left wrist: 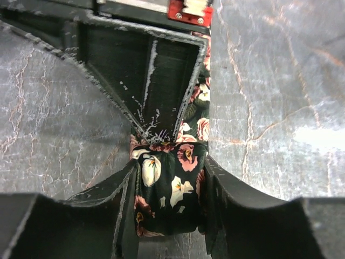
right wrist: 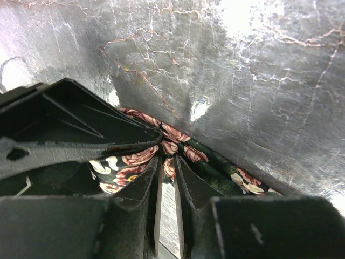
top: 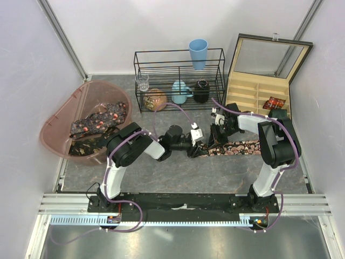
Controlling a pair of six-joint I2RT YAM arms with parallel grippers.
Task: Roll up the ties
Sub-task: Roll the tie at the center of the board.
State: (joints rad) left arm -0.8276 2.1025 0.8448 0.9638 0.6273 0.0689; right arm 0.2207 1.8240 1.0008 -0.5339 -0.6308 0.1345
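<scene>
A dark floral tie [top: 237, 147] lies stretched along the grey table, its left end gathered into a thick fold. My left gripper [top: 195, 150] is shut on that folded end; the left wrist view shows the fold [left wrist: 170, 178] squeezed between my fingers [left wrist: 237, 199]. My right gripper [top: 214, 137] meets it from the far side, its fingers nearly together and pinching a pleat of the tie [right wrist: 215, 162] at their tips [right wrist: 168, 164]. The right gripper's black body fills the top of the left wrist view [left wrist: 161, 70]. More ties [top: 99, 121] lie heaped in the tub.
A translucent pink-brown tub [top: 59, 116] stands at the left. A black wire rack [top: 178, 81] at the back holds a blue cup [top: 198, 53], a glass, a teal jug and a dark jar. An open wooden compartment box [top: 259, 89] at the right holds one rolled tie [top: 274, 102].
</scene>
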